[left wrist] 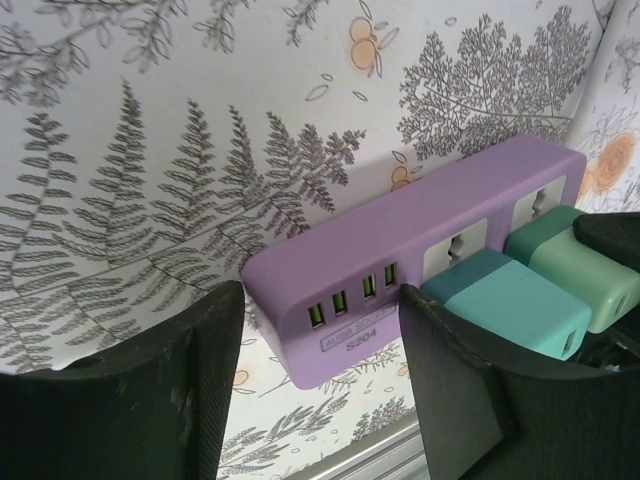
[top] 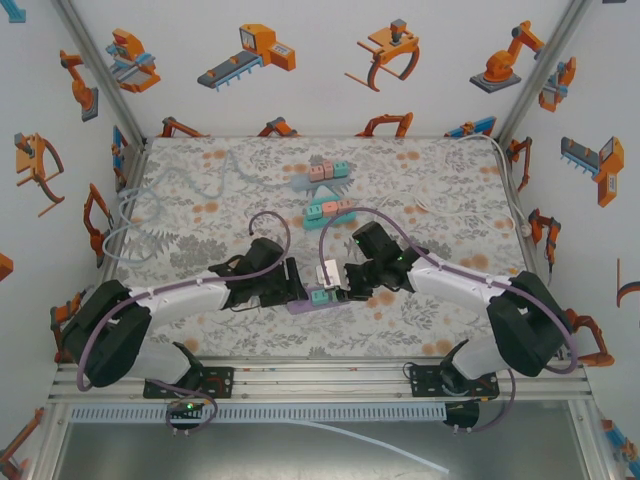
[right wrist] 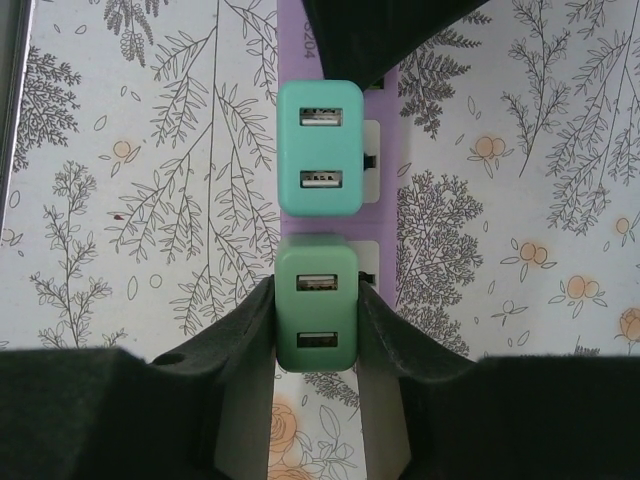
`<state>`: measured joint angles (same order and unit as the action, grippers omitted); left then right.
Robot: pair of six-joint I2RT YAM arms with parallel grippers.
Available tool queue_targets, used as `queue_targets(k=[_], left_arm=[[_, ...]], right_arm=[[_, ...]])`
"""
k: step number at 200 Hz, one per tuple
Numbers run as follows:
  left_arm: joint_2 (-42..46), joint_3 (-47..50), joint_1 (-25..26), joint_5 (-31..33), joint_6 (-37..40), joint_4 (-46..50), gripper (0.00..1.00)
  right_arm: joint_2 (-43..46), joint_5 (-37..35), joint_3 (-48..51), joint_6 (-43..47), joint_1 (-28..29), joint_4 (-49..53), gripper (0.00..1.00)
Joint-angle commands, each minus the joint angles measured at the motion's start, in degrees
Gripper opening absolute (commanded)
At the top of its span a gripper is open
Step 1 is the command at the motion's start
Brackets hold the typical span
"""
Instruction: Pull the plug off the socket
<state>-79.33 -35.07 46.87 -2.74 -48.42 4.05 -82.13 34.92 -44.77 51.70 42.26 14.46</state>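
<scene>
A purple power strip (left wrist: pixel 400 220) lies near the table's front edge and carries two USB chargers. The blue-teal plug (right wrist: pixel 319 148) sits in one socket. The green plug (right wrist: pixel 316 315) stands over the socket beside it. My right gripper (right wrist: pixel 316 310) is shut on the green plug, one finger pressed on each side. My left gripper (left wrist: pixel 320 340) straddles the strip's USB end, its fingers (left wrist: pixel 460 400) not yet closed on the strip's sides. In the top view both grippers meet over the strip (top: pixel 310 308): the left gripper (top: pixel 295 285) and the right gripper (top: pixel 348 282).
Two more power strips with coloured plugs lie further back, one (top: pixel 328 210) mid-table and one (top: pixel 328 170) behind it. White cables curl at the left edge (top: pixel 140 205) and along the right edge (top: pixel 515 200). The metal front rail (left wrist: pixel 400 450) runs just below the strip.
</scene>
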Motion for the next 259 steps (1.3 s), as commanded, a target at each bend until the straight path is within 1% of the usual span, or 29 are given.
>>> queue_targets(k=[1,54,91,137,170,213,259], left_arm=[[-2.17,0.18,1.68,5.60,-0.31,8.63,0.59],[-3.07,0.14,2.78,9.96,-0.13,11.92,0.54],[-4.33,-0.07,2.87,11.17,0.25,13.12,0.52],[-6.47,-0.26,3.12,11.60,0.37,14.68,0.51],[-7.82,-1.35,4.18,11.76,1.73,17.00,0.50],[-11.35,-2.71,5.54,13.02,1.63,21.29,0.50],[-12.69,-3.05,6.30,13.68,1.14,20.29,0.50]], right_arm=[[-0.18,1.30,-1.54,0.09,0.54,-0.59,0.26],[1.47,1.04,-1.41,-1.93,0.54,-1.00,0.21],[3.10,2.68,-1.80,-5.67,0.54,-3.30,0.15],[2.85,2.61,-3.02,-6.17,0.54,-3.31,0.10],[2.94,2.17,-3.50,-7.39,0.49,-3.57,0.09],[3.38,1.95,-3.92,-7.88,0.28,-3.74,0.08],[4.02,2.43,-3.83,-8.55,0.19,-4.35,0.07]])
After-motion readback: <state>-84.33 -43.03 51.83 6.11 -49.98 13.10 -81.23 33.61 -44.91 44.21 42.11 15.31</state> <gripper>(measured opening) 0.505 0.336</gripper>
